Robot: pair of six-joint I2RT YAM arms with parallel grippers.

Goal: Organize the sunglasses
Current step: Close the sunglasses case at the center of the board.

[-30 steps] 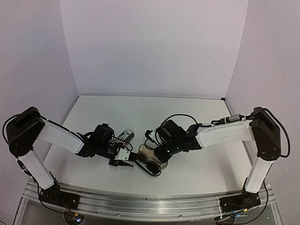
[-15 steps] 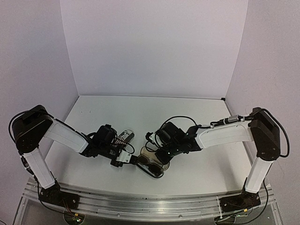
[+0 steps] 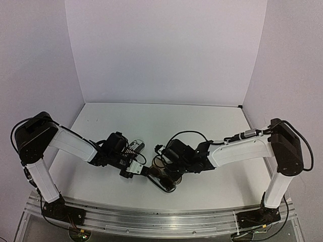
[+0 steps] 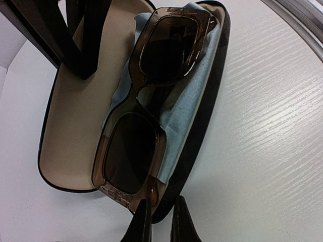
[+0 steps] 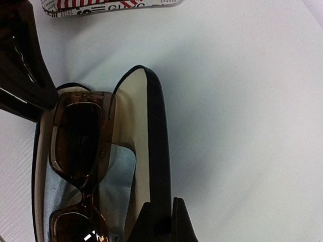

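The brown sunglasses [image 4: 128, 151] lie folded on a light-blue cloth [image 4: 186, 96] inside an open black case [image 4: 70, 131] with a beige lining. My left gripper [image 4: 160, 224] is shut on the rim of the case's near end, right beside the frame's corner. My right gripper [image 5: 162, 224] is shut on the black edge of the case's lid [image 5: 159, 141], with the sunglasses [image 5: 78, 141] to its left. In the top view both grippers, left [image 3: 145, 172] and right [image 3: 171, 177], meet at the case [image 3: 165, 185]. The white sunglasses are out of view.
A stripe-patterned case [image 3: 135, 146] lies closed just behind my left gripper and also shows at the top of the right wrist view [image 5: 101, 6]. The table's front edge with its metal rail [image 3: 161, 219] is close to the black case.
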